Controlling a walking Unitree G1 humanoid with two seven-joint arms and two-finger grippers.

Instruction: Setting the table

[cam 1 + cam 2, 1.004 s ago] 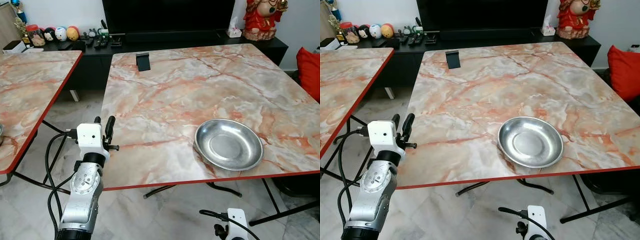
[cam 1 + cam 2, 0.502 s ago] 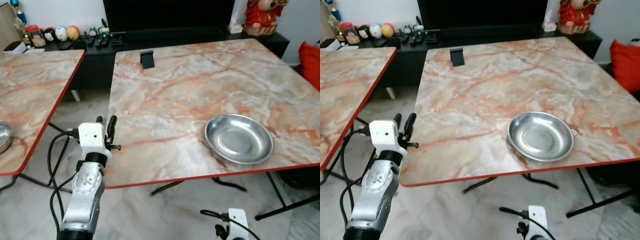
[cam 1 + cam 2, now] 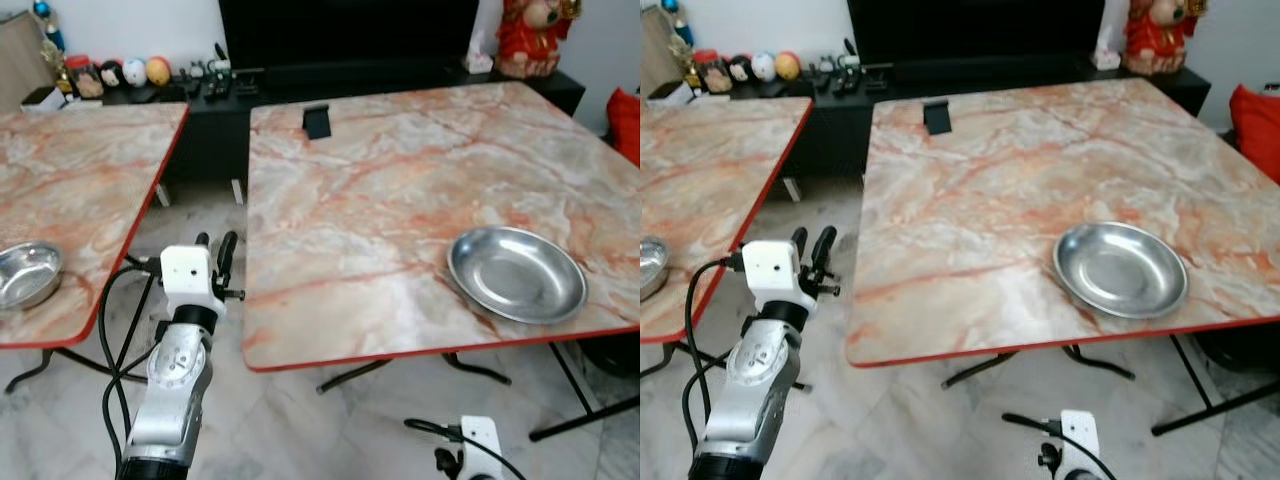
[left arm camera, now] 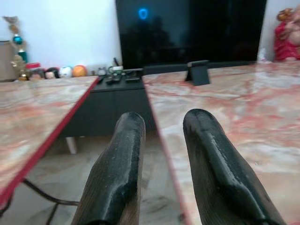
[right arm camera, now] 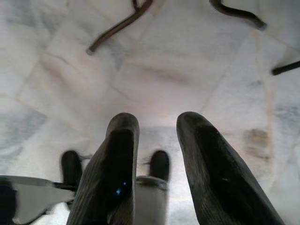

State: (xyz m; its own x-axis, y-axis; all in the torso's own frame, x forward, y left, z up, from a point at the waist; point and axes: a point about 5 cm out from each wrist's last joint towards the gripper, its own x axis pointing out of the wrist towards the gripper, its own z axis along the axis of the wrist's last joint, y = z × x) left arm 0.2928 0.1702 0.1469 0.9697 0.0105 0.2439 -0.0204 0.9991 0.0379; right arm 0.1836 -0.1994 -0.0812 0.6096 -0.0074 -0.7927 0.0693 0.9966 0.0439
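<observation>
On the marble table [image 3: 380, 200], an unmarked steel plate [image 3: 517, 273]

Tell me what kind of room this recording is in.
Most likely a home living and dining room. Two marble-patterned folding tables stand on a tiled floor, a large dark TV screen sits on a low black cabinet lined with small ornaments, and a red figurine stands at its end.

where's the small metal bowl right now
In the left eye view, the small round metal bowl sits on the left-hand marble-patterned table, near its red front edge, across the floor gap from the raised left tool.
</observation>
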